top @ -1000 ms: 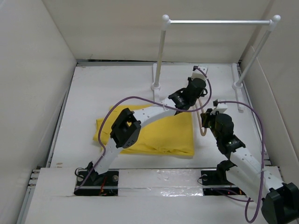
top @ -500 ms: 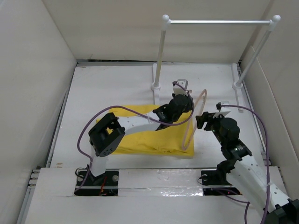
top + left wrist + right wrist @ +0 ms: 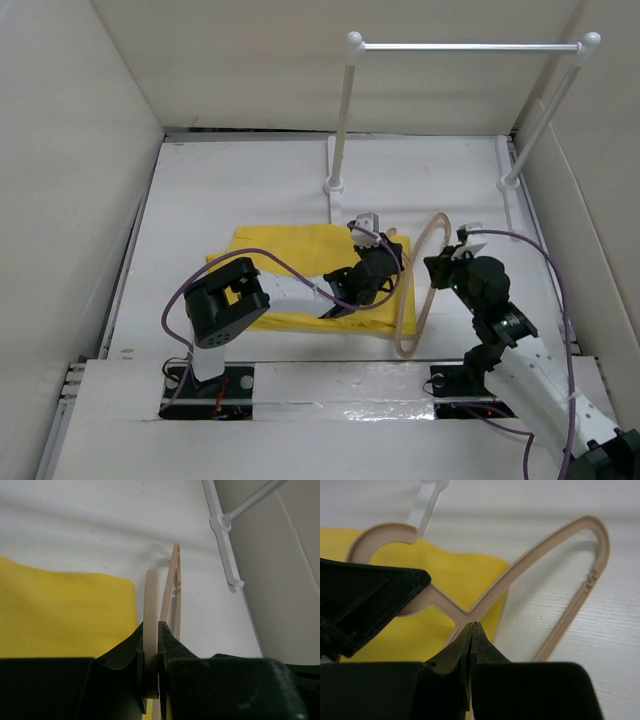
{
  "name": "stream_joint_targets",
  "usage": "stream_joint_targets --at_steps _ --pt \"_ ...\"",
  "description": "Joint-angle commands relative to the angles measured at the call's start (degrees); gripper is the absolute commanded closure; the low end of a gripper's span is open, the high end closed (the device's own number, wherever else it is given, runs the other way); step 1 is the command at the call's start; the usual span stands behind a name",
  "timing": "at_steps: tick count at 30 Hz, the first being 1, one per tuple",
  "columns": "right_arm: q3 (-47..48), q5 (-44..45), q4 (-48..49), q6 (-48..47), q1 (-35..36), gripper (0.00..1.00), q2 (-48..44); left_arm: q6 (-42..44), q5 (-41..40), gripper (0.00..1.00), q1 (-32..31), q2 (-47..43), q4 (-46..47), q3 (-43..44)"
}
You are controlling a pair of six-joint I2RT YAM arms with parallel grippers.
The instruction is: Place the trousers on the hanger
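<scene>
Straddling the trousers' (image 3: pixel 270 245) right edge, the hanger (image 3: pixel 151 600) is clamped by left fingers (image 3: pixel 172 651).

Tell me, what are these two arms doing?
Only the left arm is holding the hanger. The left gripper is clamped on it, with the right gripper empty beside it, so it stands tilted up by the right edge of the trousers. The trousers lie folded flat on the table, not yet on the hanger.
</scene>
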Motion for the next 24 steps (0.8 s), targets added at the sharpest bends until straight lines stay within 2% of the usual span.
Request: stream_joint_targets --at_steps 1,3,6,7,9,10,12,16,24 --pt "-4.2 -6.8 8.8 2.5 -0.4 1.0 4.0 -2.5 -10.8 1.0 -2.7 -3.4 4.7 -2.7" --pt "-7.6 -8.8 14.8 3.9 -0.4 0.97 6.4 -2.6 -13.1 1.0 -2.7 -3.1 4.2 -3.0" --pt "-8.3 -9.5 16.9 4.2 -0.4 0.85 11.6 -2.8 -13.2 1.0 -2.7 -2.4 5.6 -4.1" --pt "-8.0 -9.7 17.0 4.0 -0.4 0.76 13.5 -2.6 -13.0 1.0 -2.7 -1.7 5.6 -3.8" --pt "-7.7 -7.9 17.3 4.5 -0.4 0.67 15.0 -2.4 -13.0 1.0 -2.7 -1.3 4.8 -3.4" --pt "-7.8 -7.2 17.4 5.4 -0.4 0.58 15.5 -2.5 -13.1 1.0 -2.7 -1.4 4.8 -3.6" --pt "-8.1 -6.5 18.0 6.1 -0.4 0.53 16.3 -2.3 -12.4 1.0 -2.7 -1.5 6.2 -4.3" --pt "-9.7 -6.1 20.7 7.8 -0.4 0.52 16.5 -1.1 -12.6 1.0 -2.7 -1.9 5.5 -4.2" --pt "-8.0 -5.3 17.9 7.9 -0.4 0.5 19.3 -1.0 -11.1 1.0 -2.2 -2.0 7.2 -5.3"
